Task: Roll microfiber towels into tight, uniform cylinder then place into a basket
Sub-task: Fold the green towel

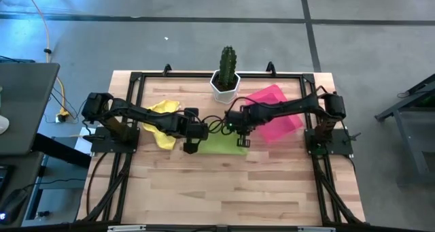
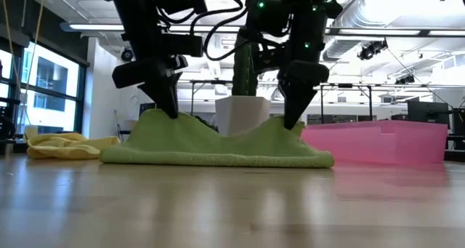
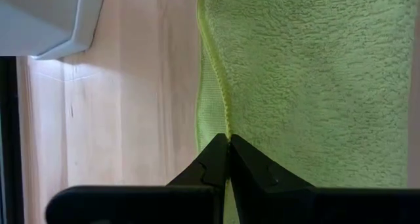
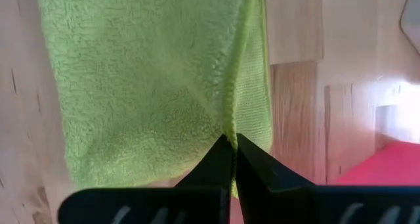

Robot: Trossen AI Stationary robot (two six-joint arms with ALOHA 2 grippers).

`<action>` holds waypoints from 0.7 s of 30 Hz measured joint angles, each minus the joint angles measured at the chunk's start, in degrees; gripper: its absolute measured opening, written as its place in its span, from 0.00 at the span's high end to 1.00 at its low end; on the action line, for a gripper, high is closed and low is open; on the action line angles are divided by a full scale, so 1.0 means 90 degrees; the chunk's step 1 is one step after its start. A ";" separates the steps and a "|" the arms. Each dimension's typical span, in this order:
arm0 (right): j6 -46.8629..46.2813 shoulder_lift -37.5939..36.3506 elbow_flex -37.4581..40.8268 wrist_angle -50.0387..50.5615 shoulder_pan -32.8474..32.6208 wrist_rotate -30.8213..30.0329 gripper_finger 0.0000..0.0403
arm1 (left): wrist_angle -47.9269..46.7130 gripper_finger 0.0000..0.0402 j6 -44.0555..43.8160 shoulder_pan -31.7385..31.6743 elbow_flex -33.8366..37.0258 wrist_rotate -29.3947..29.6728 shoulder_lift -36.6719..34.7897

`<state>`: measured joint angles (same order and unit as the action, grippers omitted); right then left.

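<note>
Lime green cloth (image 2: 218, 148) lies nearest, spread on the wooden table (image 1: 231, 191) about mid-table, its two far corners pulled up into peaks. At one peak the left gripper (image 2: 167, 102) is pinched tight on the towel's hemmed edge; its own wrist view shows both dark fingers (image 3: 210, 168) pressed together with the seam caught between them. At the other peak the right gripper (image 2: 294, 110) is clamped on the opposite corner in the same way, its fingers (image 4: 252, 168) closed over the folded border. From above, both arms reach inward from the table's sides and meet over this green towel (image 1: 221, 143), left gripper (image 1: 191, 145) at its left end, right gripper (image 1: 242, 138) at its right.

Behind and to the left rests the yellow towel (image 1: 162, 120), crumpled, lying partly under the left arm. Behind and to the right sits the pink basket (image 1: 275, 113), turned at an angle, just beside the green cloth's right end. Farthest back, at the table's rear edge, stands a white pot (image 1: 225, 86) holding a cactus (image 1: 228, 59).
</note>
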<state>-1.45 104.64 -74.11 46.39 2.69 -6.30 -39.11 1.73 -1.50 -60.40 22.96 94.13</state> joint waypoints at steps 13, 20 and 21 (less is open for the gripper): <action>0.0029 0.0082 0.0000 -0.0013 0.0094 0.0041 0.94 | 0.0029 0.98 0.0187 -0.0101 0.0007 0.0053 0.0408; 0.0049 0.0082 0.0000 0.0430 0.0096 -0.0555 0.80 | 0.0155 0.98 0.0270 -0.0138 0.0005 0.0320 0.0688; 0.0044 0.0082 0.0000 0.0512 0.0096 -0.0678 0.78 | 0.0165 0.98 0.0284 -0.0138 0.0005 0.0352 0.0698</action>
<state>-1.05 105.38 -74.11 51.00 3.55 -12.40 -37.63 4.28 -2.74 -60.36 26.13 100.41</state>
